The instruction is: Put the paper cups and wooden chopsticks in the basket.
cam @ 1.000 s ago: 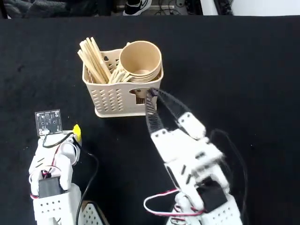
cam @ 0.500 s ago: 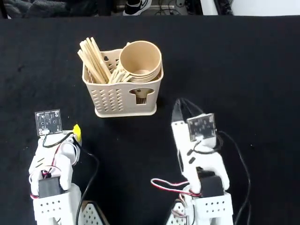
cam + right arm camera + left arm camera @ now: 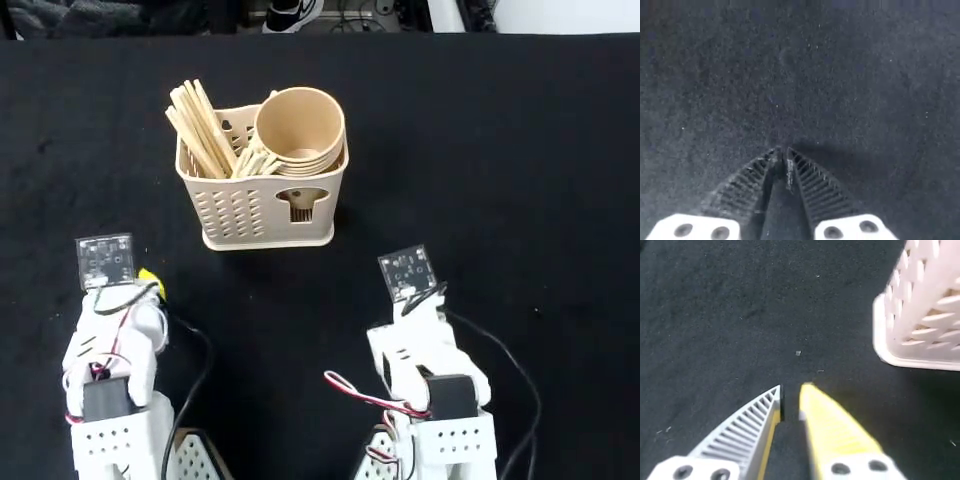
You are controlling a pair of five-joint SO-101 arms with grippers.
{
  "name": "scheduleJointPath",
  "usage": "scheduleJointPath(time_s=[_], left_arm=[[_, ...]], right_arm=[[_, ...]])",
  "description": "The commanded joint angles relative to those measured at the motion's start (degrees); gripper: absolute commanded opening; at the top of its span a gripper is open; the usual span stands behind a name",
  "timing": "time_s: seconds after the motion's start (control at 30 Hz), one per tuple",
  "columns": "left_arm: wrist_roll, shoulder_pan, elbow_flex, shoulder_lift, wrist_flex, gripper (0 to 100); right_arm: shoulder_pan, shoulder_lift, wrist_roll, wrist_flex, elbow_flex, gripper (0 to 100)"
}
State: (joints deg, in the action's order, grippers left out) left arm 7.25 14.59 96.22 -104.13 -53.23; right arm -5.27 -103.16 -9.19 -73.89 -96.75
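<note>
In the high view, the cream perforated plastic basket [image 3: 250, 212] stands on the black cloth-covered counter [image 3: 500, 150]. A nested stack of tan paper cups [image 3: 300, 128] sits upright inside it at one end, and a bundle of pale wooden chopsticks [image 3: 200, 125] leans out of the other end, so by the look of it nothing is left to load. The white left arm [image 3: 110, 345] and white right arm [image 3: 428, 375] are folded back, both well apart from the basket's long pierced wall. In the left wrist view, the left fingers [image 3: 832, 422], one grey and one yellow, are pressed almost together on nothing, with the basket's corner [image 3: 920, 315] just beyond them. In the right wrist view, the right fingers [image 3: 815, 187] are pressed together and empty over bare counter [image 3: 790, 60], away from the basket. The cups are probably light and easily crushed, best pinched gently at the rim. The chopsticks look stiff, smooth and prone to roll, so they are best gripped across the middle.
</note>
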Motion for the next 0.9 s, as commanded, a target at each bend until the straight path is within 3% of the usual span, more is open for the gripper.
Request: scheduleJointPath(time_s=[0.0,0.17,0.43,0.87], left_arm=[[4.1,-3.7,1.1,-0.2,-2.1,3],[4.5,-4.8,1.1,-0.2,-3.8,3],[4.3,-4.8,1.1,-0.2,-19.7,3],[4.3,-5.0,1.1,-0.3,-19.5,3]], right_arm=[[0.4,-4.9,-0.4,-0.6,0.2,1.2],[0.4,-4.9,-0.4,-0.6,0.2,1.2],[0.4,-4.9,-0.4,-0.6,0.2,1.2],[0.4,-4.9,-0.4,-0.6,0.2,1.2]])
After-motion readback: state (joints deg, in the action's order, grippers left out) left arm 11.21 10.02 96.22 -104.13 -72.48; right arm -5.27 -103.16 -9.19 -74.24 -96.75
